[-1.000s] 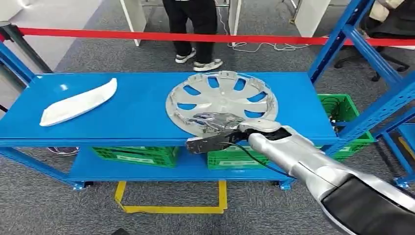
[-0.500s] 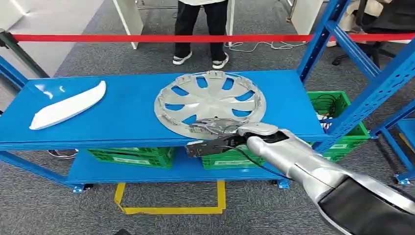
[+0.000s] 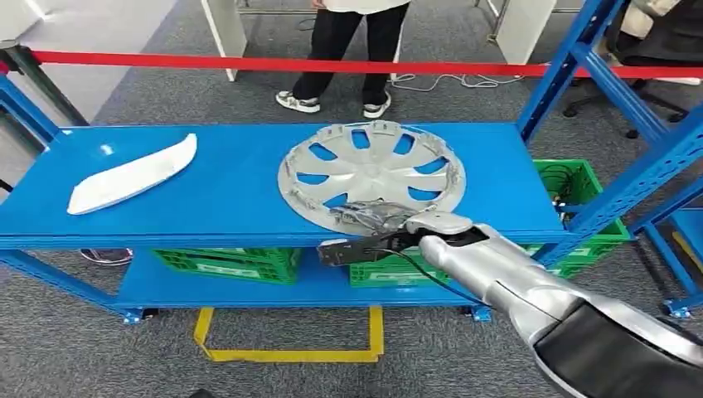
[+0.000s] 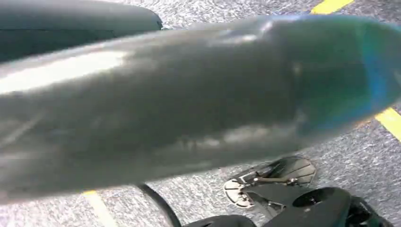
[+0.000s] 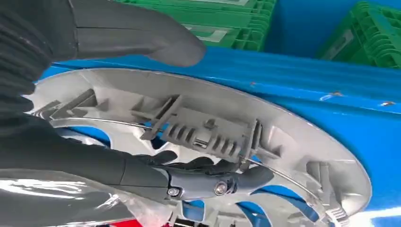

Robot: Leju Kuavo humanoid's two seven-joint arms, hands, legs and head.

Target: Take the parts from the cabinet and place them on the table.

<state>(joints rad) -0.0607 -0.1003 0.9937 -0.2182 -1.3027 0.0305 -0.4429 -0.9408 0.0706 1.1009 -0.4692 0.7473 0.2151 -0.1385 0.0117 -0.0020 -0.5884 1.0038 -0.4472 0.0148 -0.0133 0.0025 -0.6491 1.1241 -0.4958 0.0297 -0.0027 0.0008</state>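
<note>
1. Far left of the blue shelf [image 3: 224, 191]: a long white trim part [image 3: 133, 175] lies flat on the top deck, well apart from everything else.
2. Middle of the deck: the silver wheel cover [image 3: 373, 175] lies inner face up, its near rim at the shelf's front edge.
3. My right hand [image 3: 369, 225] is on that near rim. In the right wrist view my fingers [image 5: 198, 177] reach over the rim into the ribbed inside of the cover, and my thumb [image 5: 142, 35] sits on the outer side, at the blue shelf edge. So the hand is open around the rim, thumb well apart from fingers.
4. Left hand: the left wrist view is a blurred grey surface over carpet; I cannot tell whether the fingers are apart or together.
5. Below the deck: green crates [image 3: 232, 264] stand on the lower shelf; another green crate [image 3: 580, 195] stands to the right, behind the blue upright.
6. Behind the shelf: a red barrier tape [image 3: 249, 63] and a standing person's legs [image 3: 340, 50].
</note>
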